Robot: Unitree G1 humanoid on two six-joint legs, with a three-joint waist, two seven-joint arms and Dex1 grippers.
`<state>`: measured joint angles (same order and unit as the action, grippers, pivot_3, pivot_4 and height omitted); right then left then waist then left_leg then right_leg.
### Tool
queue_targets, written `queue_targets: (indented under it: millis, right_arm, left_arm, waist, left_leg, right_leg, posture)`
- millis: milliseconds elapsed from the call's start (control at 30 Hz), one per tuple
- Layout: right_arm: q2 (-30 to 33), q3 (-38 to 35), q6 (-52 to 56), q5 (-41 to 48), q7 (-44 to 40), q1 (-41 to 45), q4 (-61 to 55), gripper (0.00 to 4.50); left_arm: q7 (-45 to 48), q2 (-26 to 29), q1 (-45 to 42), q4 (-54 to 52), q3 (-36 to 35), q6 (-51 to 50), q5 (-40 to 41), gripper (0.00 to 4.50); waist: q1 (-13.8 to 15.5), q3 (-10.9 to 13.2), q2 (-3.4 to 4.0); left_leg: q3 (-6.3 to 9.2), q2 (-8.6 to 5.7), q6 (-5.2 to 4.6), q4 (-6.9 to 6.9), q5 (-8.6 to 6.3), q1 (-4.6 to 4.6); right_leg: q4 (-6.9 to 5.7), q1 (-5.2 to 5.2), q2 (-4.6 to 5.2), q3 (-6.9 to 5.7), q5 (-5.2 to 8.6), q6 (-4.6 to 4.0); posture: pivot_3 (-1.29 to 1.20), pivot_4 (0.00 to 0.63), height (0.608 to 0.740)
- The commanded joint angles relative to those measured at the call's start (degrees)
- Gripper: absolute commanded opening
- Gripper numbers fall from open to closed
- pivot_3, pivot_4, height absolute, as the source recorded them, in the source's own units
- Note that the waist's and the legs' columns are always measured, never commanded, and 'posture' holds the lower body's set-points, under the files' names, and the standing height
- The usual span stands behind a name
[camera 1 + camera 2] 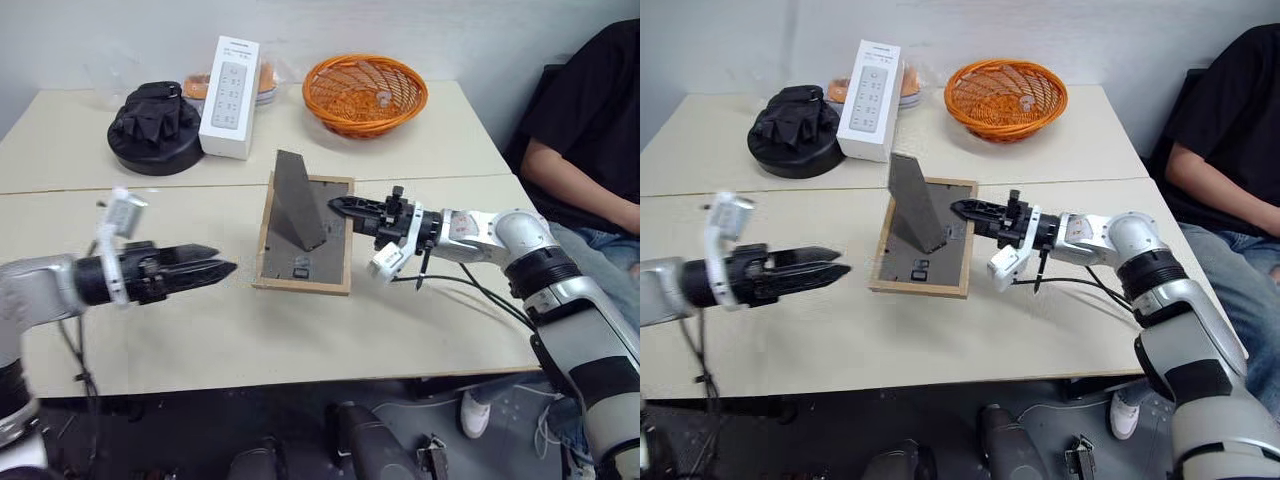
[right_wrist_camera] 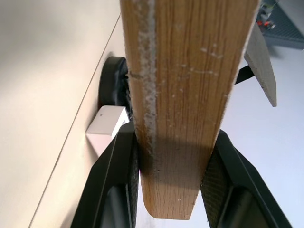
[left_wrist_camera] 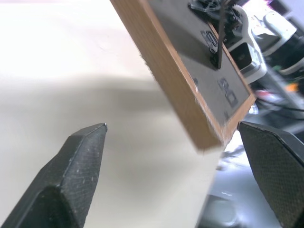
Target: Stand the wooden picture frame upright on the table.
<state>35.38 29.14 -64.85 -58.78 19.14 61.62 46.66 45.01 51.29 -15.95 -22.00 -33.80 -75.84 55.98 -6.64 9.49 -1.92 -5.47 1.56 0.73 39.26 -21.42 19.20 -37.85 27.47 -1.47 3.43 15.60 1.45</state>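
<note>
The wooden picture frame point(image 1: 300, 262) is held in the air above the middle of the table point(image 1: 200, 340). Its dark grey back faces up and the easel stand point(image 1: 300, 200) juts upward. My right gripper point(image 1: 342, 207) reaches in level from the right and is shut on the frame's right-hand wooden edge. In the right wrist view that edge point(image 2: 185, 95) sits clamped between the two black fingers point(image 2: 118, 180). My left gripper point(image 1: 222, 268) hovers open to the left of the frame, apart from it. The frame's corner point(image 3: 190, 85) lies beyond the spread fingertips point(image 3: 80, 161).
At the back of the table stand a white box with buttons point(image 1: 229, 97), a black round object with black gloves on it point(image 1: 155, 127) and an orange woven basket point(image 1: 365, 93). A person in a black shirt point(image 1: 590, 120) sits at the table's right end.
</note>
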Motion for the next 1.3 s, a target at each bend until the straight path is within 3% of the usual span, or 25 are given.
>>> queue_targets:
  millis: [33,100,167,233,300,500,700,733,833,1000,1167,1300]
  right_arm:
    - [-3.48,-1.16,-3.37,29.94,-22.55,-0.84,6.28,1.25]
    - [-4.98,-1.71,8.02,51.83,-44.19,-5.62,-0.80,1.25]
    - [-5.68,-4.90,35.77,76.86,-65.75,-11.35,-15.60,1.25]
    - [-5.02,-7.58,60.87,92.90,-76.68,-14.19,-26.11,1.25]
    - [-4.44,-8.52,77.03,97.78,-79.11,-14.63,-29.30,1.25]
    - [-8.95,-13.02,98.72,98.53,-74.78,-13.95,-25.98,1.25]
    - [-9.93,-13.17,108.44,96.63,-78.47,-15.32,-26.08,1.25]
    - [-9.93,-13.60,111.06,97.37,-78.80,-15.38,-26.65,1.96]
    - [-9.52,-14.78,116.17,98.52,-80.22,-15.69,-29.05,2.76]
    - [-7.61,-14.70,110.83,93.46,-81.29,-18.68,-35.79,4.48]
    - [1.44,-14.41,100.25,84.00,-83.23,-22.98,-43.84,4.48]
    - [10.39,-25.09,93.95,86.68,-88.05,-27.95,-48.35,4.48]
  left_arm:
    - [3.87,0.69,9.42,-12.23,-4.58,9.84,-2.88,4.50]
    - [3.70,-0.28,12.72,-15.71,-5.10,13.54,-3.31,4.50]
    - [0.70,-2.79,13.87,-18.14,-3.68,17.20,-4.57,4.50]
    - [-2.85,-5.20,13.08,-18.49,-2.06,19.55,-5.29,4.50]
    - [-3.82,-5.92,12.46,-18.19,-1.15,20.61,-4.54,4.50]
    - [-4.72,-4.98,12.24,-17.56,1.78,22.90,-4.16,4.50]
    - [-4.39,-3.68,11.11,-15.93,3.30,23.48,-3.10,4.50]
    - [-4.24,-3.41,10.79,-15.48,3.47,23.46,-2.85,4.50]
    - [-3.36,-2.42,9.84,-13.87,4.16,23.63,-2.52,4.50]
    - [-2.20,-1.75,7.51,-11.21,5.84,24.31,-2.17,4.50]
    - [-0.86,-1.39,5.92,-9.07,7.49,26.02,-3.39,4.50]
    - [0.99,-0.02,6.05,-7.40,7.43,28.26,-5.20,4.50]
  waist:
    - [0.08,-0.01,-0.01]
    - [0.22,-0.01,-0.05]
    - [1.09,0.00,-0.03]
    - [1.98,0.10,0.13]
    - [2.32,0.13,0.18]
    - [2.16,0.11,0.15]
    - [1.94,0.11,0.16]
    - [1.97,0.11,0.15]
    - [2.01,0.11,0.15]
    - [2.01,0.11,0.15]
    - [2.21,0.13,0.17]
    - [2.99,0.14,0.19]
  left_leg:
    - [0.01,0.02,0.00,-0.04,0.00,-0.10]
    - [0.05,0.03,-0.03,-0.03,0.01,-0.16]
    - [0.19,0.07,-0.03,0.02,0.01,-0.32]
    - [0.27,0.10,-0.11,0.07,-0.03,-0.43]
    - [0.29,0.10,-0.22,0.06,-0.11,-0.59]
    - [0.33,0.10,-0.51,-0.06,-0.31,-0.62]
    - [0.31,0.09,-0.38,-0.09,-0.23,-0.54]
    - [0.30,0.08,-0.39,-0.09,-0.23,-0.55]
    - [0.31,0.08,-0.38,-0.09,-0.23,-0.53]
    - [0.32,0.08,-0.39,-0.10,-0.24,-0.49]
    - [0.32,0.05,-0.39,-0.10,-0.24,-0.42]
    - [0.33,0.05,-0.39,-0.12,-0.25,-0.34]
  right_leg:
    - [0.07,-0.13,0.00,-0.03,0.00,0.00]
    - [0.08,-0.20,0.00,-0.06,0.00,0.01]
    - [0.06,-0.43,0.00,-0.16,-0.01,0.01]
    - [0.05,-0.62,0.03,-0.21,-0.02,0.03]
    - [0.09,-0.83,0.07,-0.24,-0.03,0.06]
    - [0.27,-0.88,0.10,-0.33,-0.02,0.03]
    - [0.32,-0.80,0.09,-0.32,-0.01,0.02]
    - [0.31,-0.81,0.09,-0.32,-0.01,0.02]
    - [0.34,-0.81,0.09,-0.32,-0.01,0.02]
    - [0.42,-0.81,0.09,-0.33,-0.02,0.04]
    - [0.52,-0.80,0.09,-0.34,-0.05,0.11]
    - [0.69,-0.78,0.09,-0.34,-0.06,0.15]
  posture:
    - [0.00,0.150,0.740]
    - [0.00,0.150,0.740]
    - [0.00,0.150,0.740]
    - [0.00,0.150,0.740]
    - [0.00,0.150,0.740]
    - [0.00,0.150,0.740]
    - [0.00,0.150,0.740]
    - [0.00,0.150,0.740]
    - [0.00,0.150,0.740]
    - [0.00,0.150,0.740]
    - [0.00,0.150,0.740]
    - [0.00,0.150,0.740]
